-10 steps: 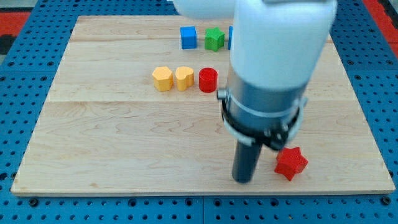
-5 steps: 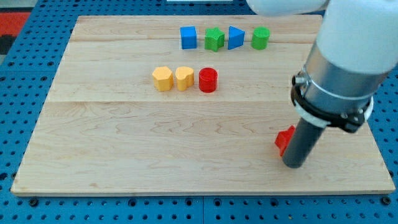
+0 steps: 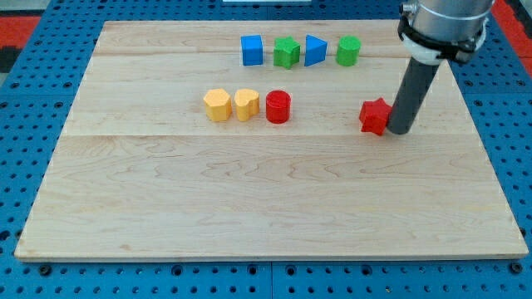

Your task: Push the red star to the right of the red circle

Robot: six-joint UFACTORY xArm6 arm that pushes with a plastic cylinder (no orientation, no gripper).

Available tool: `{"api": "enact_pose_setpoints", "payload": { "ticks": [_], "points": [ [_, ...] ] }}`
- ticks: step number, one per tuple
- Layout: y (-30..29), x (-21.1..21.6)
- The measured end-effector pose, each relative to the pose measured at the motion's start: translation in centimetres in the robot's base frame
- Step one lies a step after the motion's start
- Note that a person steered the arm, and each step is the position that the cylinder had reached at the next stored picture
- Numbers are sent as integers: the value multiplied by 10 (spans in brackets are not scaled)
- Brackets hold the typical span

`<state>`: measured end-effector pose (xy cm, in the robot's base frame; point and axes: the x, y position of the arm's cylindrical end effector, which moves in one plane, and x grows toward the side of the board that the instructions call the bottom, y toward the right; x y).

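Tool: dark rod, no jaws, holds nothing; my tip (image 3: 400, 131) on table (image 3: 166, 208), touching red star (image 3: 375, 116) on star's view-right side. Red star sits view-right of red circle (image 3: 278, 107), well apart, approx. same row, slightly lower. Yellow blocks, two (image 3: 217, 105) (image 3: 245, 105), side by side just view-left of red circle. Top row, view-left to right: blue cube (image 3: 252, 50), green star (image 3: 287, 52), blue triangle (image 3: 315, 50), green cylinder (image 3: 348, 51).
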<state>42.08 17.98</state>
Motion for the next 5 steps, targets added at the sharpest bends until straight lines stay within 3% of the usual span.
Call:
{"api": "enact_pose_setpoints", "payload": {
  "ticks": [2,5],
  "points": [
    [-20,-39],
    [-31,8]
  ]
}}
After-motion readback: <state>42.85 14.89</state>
